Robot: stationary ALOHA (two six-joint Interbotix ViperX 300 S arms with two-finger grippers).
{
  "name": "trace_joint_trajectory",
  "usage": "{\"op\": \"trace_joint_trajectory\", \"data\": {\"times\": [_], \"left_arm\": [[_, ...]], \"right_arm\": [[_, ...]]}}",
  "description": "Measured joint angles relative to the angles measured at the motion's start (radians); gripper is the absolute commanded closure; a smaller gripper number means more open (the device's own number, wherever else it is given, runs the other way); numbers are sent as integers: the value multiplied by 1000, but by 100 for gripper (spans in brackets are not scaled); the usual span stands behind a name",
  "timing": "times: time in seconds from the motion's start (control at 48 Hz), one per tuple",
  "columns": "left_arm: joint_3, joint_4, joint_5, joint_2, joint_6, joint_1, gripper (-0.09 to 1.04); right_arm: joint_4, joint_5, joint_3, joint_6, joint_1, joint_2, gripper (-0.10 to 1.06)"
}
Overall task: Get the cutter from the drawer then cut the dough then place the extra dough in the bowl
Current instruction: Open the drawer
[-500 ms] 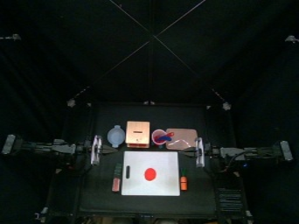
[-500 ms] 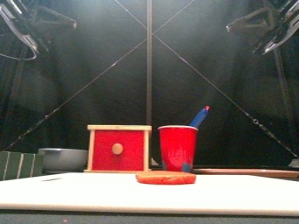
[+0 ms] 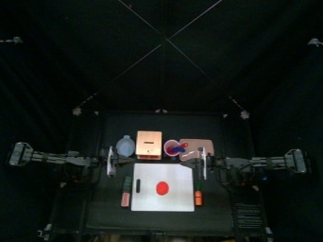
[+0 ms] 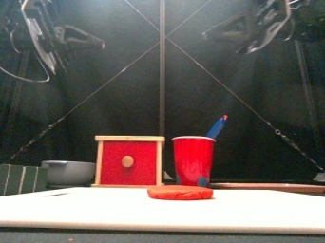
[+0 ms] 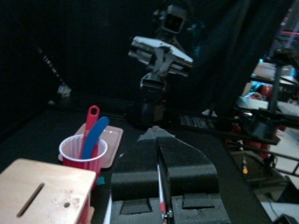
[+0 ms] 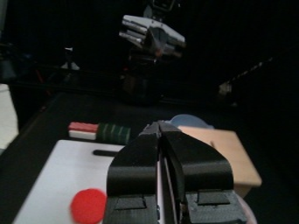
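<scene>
Left gripper mid-left and right gripper mid-right: both jaws closed tight, holding nothing. Red dough disc sits on white cutting board, lower centre.

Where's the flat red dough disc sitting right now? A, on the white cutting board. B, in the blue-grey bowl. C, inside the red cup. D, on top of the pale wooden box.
A: the flat red dough disc lies near the middle of the white cutting board, as the top view shows.
</scene>
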Motion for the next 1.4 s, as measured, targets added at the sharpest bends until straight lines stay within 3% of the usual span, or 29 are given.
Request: {"op": "trace_joint_trajectory", "data": {"times": [0.104,0.25,0.542,0.771,1.042,1.396], "left_arm": [[8,-123,-34,74,0,-6,73],[6,-278,-72,172,2,-12,72],[-8,-368,-109,267,-52,-34,61],[-6,-376,-110,282,-104,-37,43],[-8,-403,-101,321,-222,-51,18],[-67,-408,-89,471,-414,-60,8]], "right_arm": [[-41,-55,-78,5,-57,140,104],[-49,-110,-187,5,-138,319,104],[-55,-135,-408,3,-219,640,104],[-64,-124,-512,2,-235,804,104],[-66,-77,-526,5,-235,836,104],[-80,-41,-537,5,-233,838,104]]}}
